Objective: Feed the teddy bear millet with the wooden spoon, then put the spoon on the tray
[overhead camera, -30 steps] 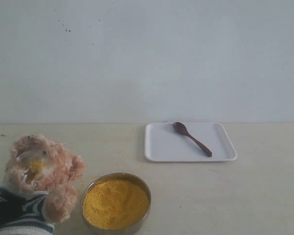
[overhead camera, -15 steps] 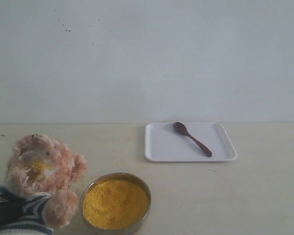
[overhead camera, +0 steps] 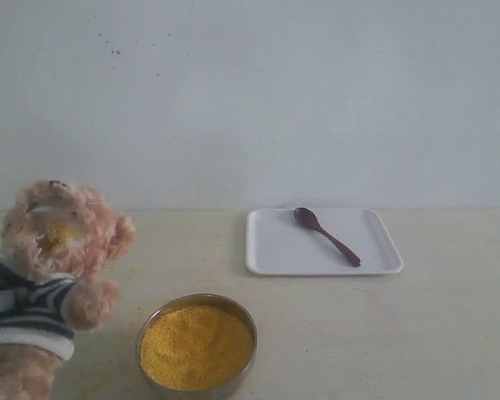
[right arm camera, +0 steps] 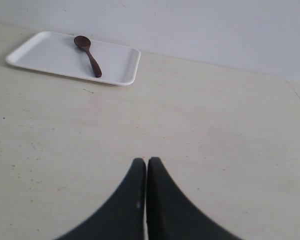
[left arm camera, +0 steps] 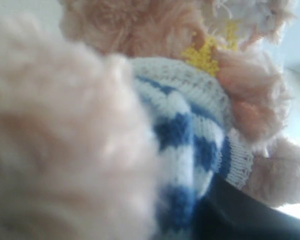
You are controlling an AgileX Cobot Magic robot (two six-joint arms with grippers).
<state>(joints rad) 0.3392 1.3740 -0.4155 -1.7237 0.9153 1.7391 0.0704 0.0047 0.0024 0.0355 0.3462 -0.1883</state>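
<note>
Leftmost, the teddy bear point(overhead camera: 54, 250) is upright just left of the metal bowl point(overhead camera: 197, 297), with yellow grains on its muzzle. The left gripper point(left arm camera: 235, 215) has its jaws closed on the plush, holding it up. Millet point(overhead camera: 196, 346) fills the bowl. Beyond the bowl, rightward, the wooden spoon point(overhead camera: 327, 236) lies diagonally on the white tray point(overhead camera: 275, 254). The right gripper point(right arm camera: 146, 167) has its jaws pressed together, empty.

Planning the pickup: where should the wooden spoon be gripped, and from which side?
Probably the thin handle of the wooden spoon, near its middle, from straight above: it lies flat on the tray, so nothing can slip beneath. Close across the slanted handle. The right hand is shut and must open first.
</note>
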